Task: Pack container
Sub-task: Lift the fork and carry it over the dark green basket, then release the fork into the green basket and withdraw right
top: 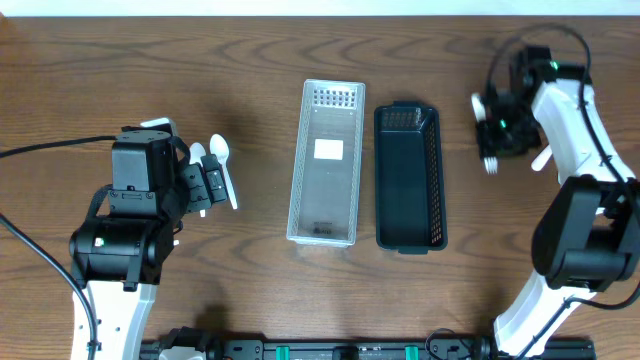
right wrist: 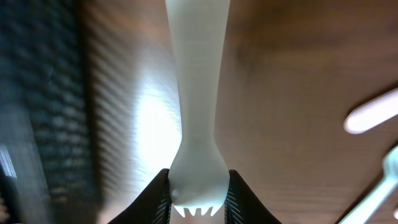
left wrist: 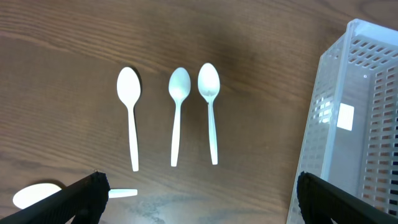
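My right gripper (right wrist: pixel 198 196) is shut on a white plastic fork (right wrist: pixel 195 112), gripping it at the tines end, handle pointing away. In the overhead view it (top: pixel 492 135) hangs to the right of the dark basket (top: pixel 408 178). A clear white basket (top: pixel 325 162) stands left of the dark one; its wall shows in the left wrist view (left wrist: pixel 348 124). Three white spoons (left wrist: pixel 177 112) lie side by side on the table ahead of my left gripper (left wrist: pixel 199 199), which is open and empty. A fourth spoon (left wrist: pixel 37 194) lies by its left finger.
More white utensils (right wrist: pixel 373 112) lie on the table right of the held fork, also visible in the overhead view (top: pixel 541 157). Both baskets look empty. The wood table (top: pixel 250 60) extends around them.
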Controlling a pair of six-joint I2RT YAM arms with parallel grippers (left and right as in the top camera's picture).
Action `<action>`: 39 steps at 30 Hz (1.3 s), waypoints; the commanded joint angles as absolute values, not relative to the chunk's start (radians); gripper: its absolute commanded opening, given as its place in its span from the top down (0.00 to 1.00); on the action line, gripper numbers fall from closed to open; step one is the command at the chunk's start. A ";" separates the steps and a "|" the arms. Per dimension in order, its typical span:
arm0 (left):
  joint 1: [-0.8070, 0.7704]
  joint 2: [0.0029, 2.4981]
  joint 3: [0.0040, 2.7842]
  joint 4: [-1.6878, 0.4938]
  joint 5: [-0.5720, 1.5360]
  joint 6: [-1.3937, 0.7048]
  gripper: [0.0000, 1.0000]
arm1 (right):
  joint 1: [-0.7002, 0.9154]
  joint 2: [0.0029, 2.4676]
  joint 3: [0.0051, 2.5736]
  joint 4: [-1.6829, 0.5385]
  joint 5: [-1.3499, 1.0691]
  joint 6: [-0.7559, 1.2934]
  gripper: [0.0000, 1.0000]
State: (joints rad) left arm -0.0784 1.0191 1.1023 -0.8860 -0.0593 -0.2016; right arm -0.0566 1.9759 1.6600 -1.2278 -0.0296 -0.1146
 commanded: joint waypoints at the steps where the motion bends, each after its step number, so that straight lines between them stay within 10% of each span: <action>1: -0.070 1.016 1.122 -0.886 -0.071 -0.184 0.02 | 0.007 1.934 1.793 -1.256 -0.055 0.045 0.99; 14: -0.070 1.018 1.122 -0.886 -0.071 -0.184 0.02 | 0.328 1.930 1.790 -1.283 0.093 0.587 0.99; 31: -0.070 1.018 1.122 -0.886 -0.072 -0.184 0.02 | 0.441 1.930 1.535 -1.274 0.080 0.717 0.99; 39: -0.070 1.018 1.122 -0.886 -0.071 -0.184 0.02 | 0.438 1.930 1.530 -1.247 0.064 0.647 0.36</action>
State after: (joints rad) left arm -0.0784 1.0191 1.1023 -0.8860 -0.0593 -0.2016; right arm 0.4351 1.9408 1.5330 -1.2510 0.0704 0.6762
